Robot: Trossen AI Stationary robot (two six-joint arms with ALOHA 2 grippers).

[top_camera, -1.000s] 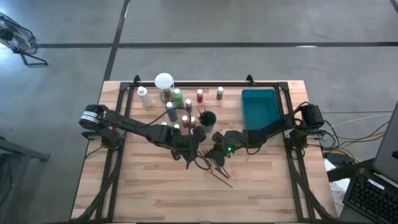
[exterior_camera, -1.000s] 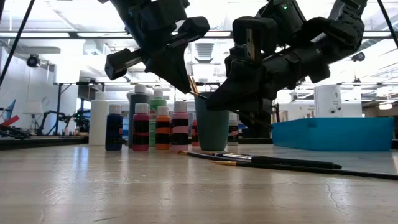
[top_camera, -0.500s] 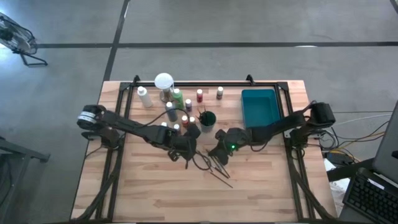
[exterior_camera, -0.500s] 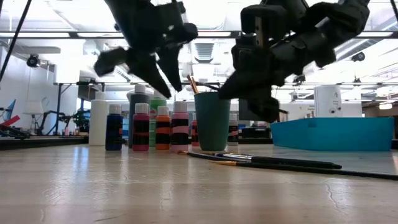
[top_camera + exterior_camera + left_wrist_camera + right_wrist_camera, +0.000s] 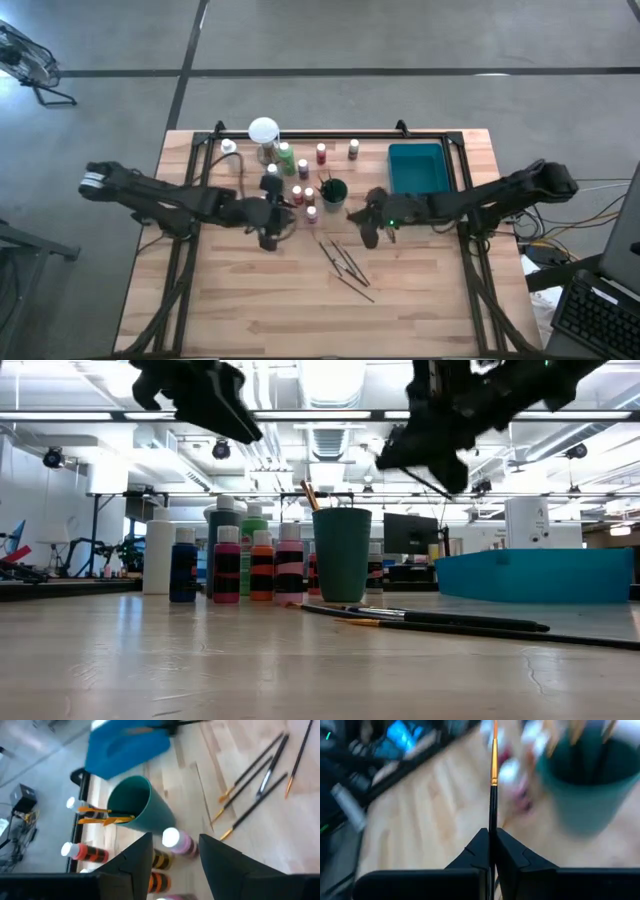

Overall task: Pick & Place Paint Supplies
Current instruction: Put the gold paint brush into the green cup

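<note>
Paint bottles (image 5: 296, 180) stand clustered at the desk's (image 5: 250, 310) far middle, the left pincer (image 5: 270, 238) hovering open and empty just left of them, while right of the green cup (image 5: 333, 190) the right pincer (image 5: 368, 233) clamps a brush (image 5: 493, 795).

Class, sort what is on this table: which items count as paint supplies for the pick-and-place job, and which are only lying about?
Job items:
- paint bottles
- loose brushes
- brush held in the right tool
- brushes already in the teal cup

Lying about:
- teal tray
- round white-topped object
</note>
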